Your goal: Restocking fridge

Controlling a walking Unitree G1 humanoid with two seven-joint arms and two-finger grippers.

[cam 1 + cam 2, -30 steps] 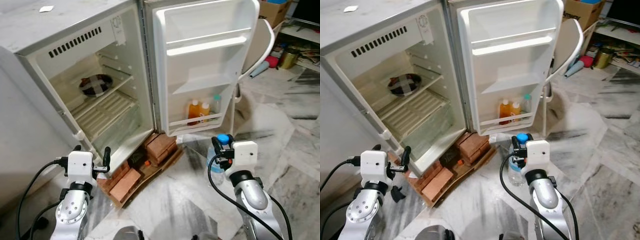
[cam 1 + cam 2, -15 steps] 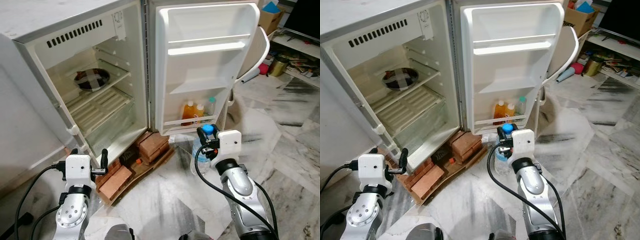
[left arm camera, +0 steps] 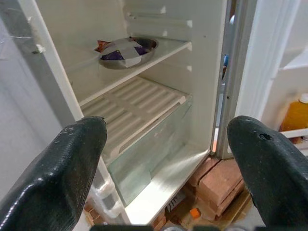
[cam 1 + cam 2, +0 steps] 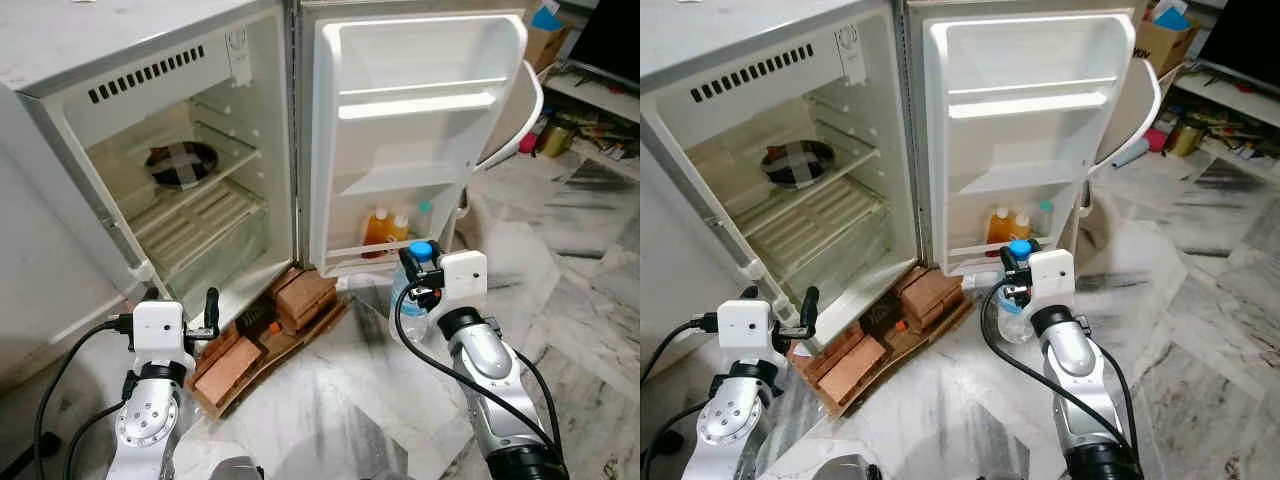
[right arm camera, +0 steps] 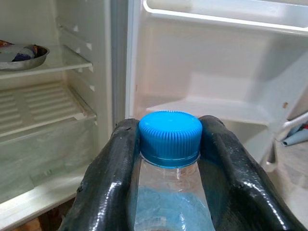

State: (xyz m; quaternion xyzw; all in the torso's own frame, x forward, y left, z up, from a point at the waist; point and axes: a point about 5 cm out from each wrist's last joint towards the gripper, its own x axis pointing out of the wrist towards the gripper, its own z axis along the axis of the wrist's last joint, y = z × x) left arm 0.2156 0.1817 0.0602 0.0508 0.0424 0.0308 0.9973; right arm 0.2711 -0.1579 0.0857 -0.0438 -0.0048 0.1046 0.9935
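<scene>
The lower part of the water bottle (image 4: pixel 409 305) is half hidden behind my right gripper (image 4: pixel 420 274) and its cable, and in my right wrist view its body is cut off just below the neck. The labels on the two orange bottles (image 4: pixel 384 227) in the door's bottom rack are too small to read, and a third, clear bottle beside them is hard to make out. The contents of the foil-covered bowl (image 3: pixel 126 50) cannot be seen.

The water bottle stands upright, long axis vertical, blue cap (image 5: pixel 170 135) up. My right gripper's two black fingers (image 5: pixel 109 187) clamp it at the neck, one on either side just under the cap. I hold it off the floor in front of the open fridge door (image 4: pixel 415 120), near the door's bottom rack, at the lower corner farthest from the hinge side.

My left gripper (image 3: pixel 168 163) is spread wide with nothing between the fingers, low before the fridge (image 4: pixel 175 150) body, facing the lower shelf edge and the bricks (image 4: pixel 300 295) under the fridge.

Compared with a second ago, the bottle sits closer to the door's lower rack and higher against it; the whole view has also shifted, so my head has moved too. The left gripper stays where it was.
</scene>
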